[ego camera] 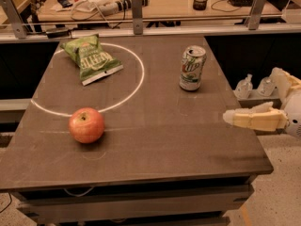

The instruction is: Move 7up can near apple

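The 7up can (192, 68) stands upright at about one o'clock on the table (155, 140), well apart from the apple (86, 125) at eight o'clock. It is probably light, thin-walled and slick, so a gentle squeeze around its mid-body suits best. The gripper (254, 98) hovers open and empty at the table's three o'clock edge, its lower finger level, pointing toward nine o'clock.
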Robot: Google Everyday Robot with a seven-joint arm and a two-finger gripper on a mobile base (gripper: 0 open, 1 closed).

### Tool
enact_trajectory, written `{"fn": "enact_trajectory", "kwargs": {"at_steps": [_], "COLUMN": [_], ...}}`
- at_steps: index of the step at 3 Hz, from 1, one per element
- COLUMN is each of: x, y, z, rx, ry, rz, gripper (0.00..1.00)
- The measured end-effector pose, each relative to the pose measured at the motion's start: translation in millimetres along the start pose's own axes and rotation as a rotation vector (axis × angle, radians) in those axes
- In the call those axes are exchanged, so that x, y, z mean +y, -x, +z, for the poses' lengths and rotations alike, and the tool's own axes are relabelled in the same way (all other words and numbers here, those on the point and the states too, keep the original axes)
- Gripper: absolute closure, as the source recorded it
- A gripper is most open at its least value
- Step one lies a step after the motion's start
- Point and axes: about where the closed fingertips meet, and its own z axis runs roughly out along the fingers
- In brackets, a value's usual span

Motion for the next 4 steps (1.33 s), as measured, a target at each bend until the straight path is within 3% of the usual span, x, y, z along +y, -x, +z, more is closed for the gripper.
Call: {"fn": "enact_trajectory", "kwargs": {"at_steps": [2,4], "x": [-1,-16], "y": [-6,-16], "z": [7,49], "rx": [0.004,-0.026], "ry": [-0.008,-0.011], "rz": [0.015,0.013], "gripper": [0.00,0.00]}}
